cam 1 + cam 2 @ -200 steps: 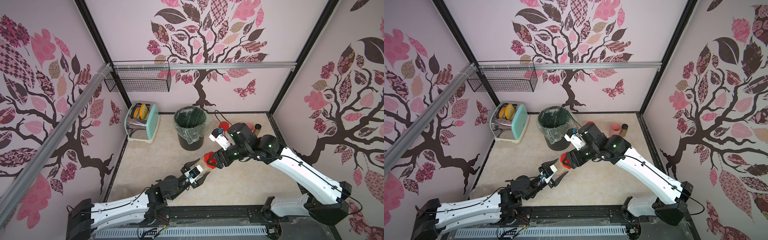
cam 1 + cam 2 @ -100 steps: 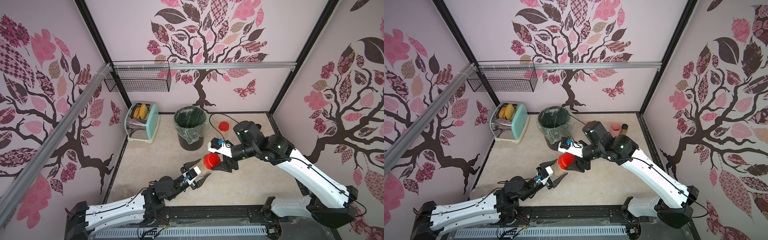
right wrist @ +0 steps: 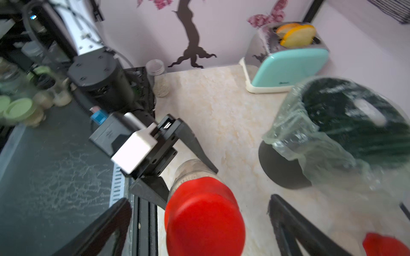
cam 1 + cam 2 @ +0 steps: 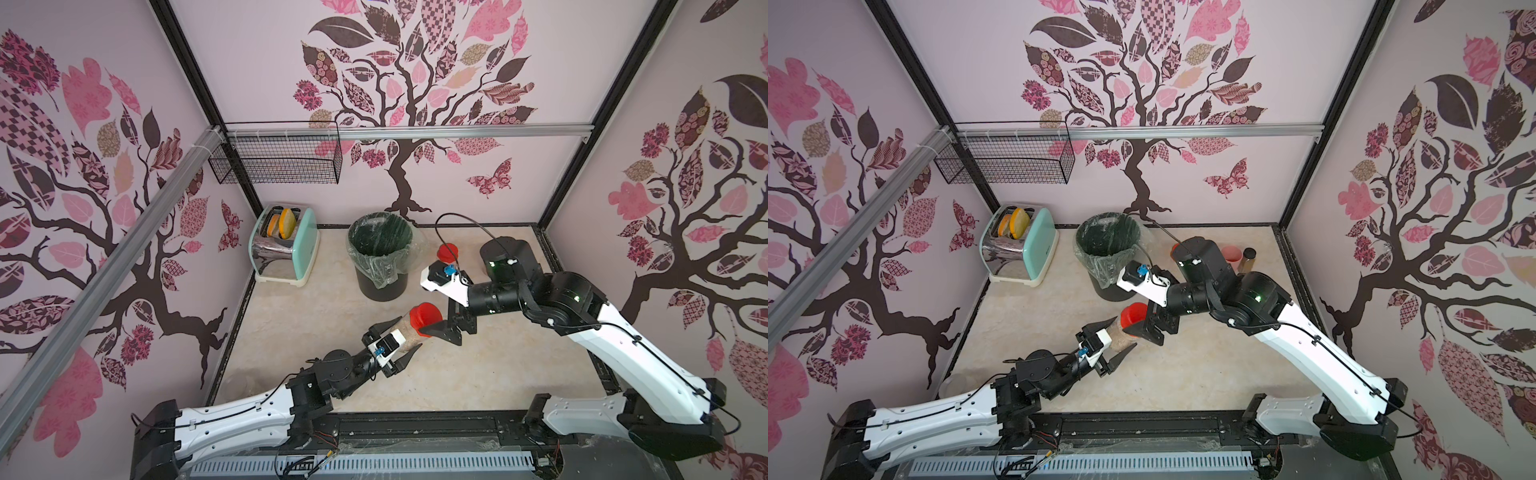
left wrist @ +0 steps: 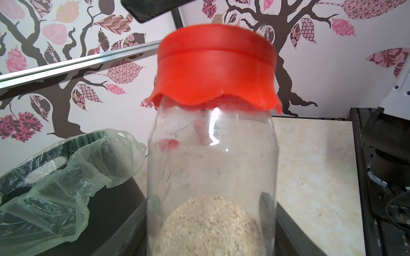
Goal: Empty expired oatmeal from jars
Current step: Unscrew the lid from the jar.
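My left gripper (image 4: 400, 347) is shut on a clear jar (image 4: 411, 334), held tilted above the middle of the table. Its red lid (image 4: 424, 318) sits on the jar's mouth (image 5: 216, 66). Pale oatmeal (image 5: 210, 223) lies heaped at the jar's bottom end between my fingers. My right gripper (image 3: 198, 201) is open, one finger on each side of the red lid (image 3: 204, 219), with gaps to both. A second red-lidded jar (image 4: 447, 251) stands behind the right arm. A clear-lidded jar (image 3: 158, 77) with oatmeal stands by the left arm's base.
A black bin (image 4: 361, 232) lined with a clear bag stands at the back middle, just beyond the held jar. A mint toaster (image 4: 284, 245) sits at the back left. A pink cup (image 4: 1231, 255) and a brown bottle (image 4: 1249, 257) stand at the back right.
My right gripper has gone from shut on the red lid to wide open around it. The left gripper has kept its hold and held the jar nearly in place.
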You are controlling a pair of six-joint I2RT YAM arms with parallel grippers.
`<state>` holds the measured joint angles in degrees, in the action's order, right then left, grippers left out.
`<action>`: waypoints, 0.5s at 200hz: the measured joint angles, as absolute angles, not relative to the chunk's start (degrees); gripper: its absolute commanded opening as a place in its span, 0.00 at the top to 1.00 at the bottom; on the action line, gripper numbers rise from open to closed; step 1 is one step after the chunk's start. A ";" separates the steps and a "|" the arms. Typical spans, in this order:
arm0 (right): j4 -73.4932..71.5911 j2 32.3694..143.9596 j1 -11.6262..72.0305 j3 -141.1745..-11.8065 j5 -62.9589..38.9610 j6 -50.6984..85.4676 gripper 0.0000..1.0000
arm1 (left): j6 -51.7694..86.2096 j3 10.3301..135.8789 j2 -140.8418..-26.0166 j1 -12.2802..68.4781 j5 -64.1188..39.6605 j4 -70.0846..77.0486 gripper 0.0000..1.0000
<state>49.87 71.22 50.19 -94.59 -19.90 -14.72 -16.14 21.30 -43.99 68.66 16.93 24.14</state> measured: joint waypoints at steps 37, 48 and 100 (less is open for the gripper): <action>51.22 68.95 50.19 -95.77 -11.90 3.90 0.01 | -16.29 21.15 -44.05 68.66 17.76 25.36 0.38; 51.22 66.92 50.19 -92.88 -11.53 7.70 0.01 | -16.34 20.91 -44.05 68.66 17.87 25.89 0.38; 50.72 65.69 50.19 -86.74 -12.34 15.51 0.00 | -16.34 20.16 -43.46 68.66 17.96 26.46 0.38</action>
<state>50.72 65.69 50.19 -86.74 -12.34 15.51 -16.34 20.16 -43.46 68.66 17.96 26.46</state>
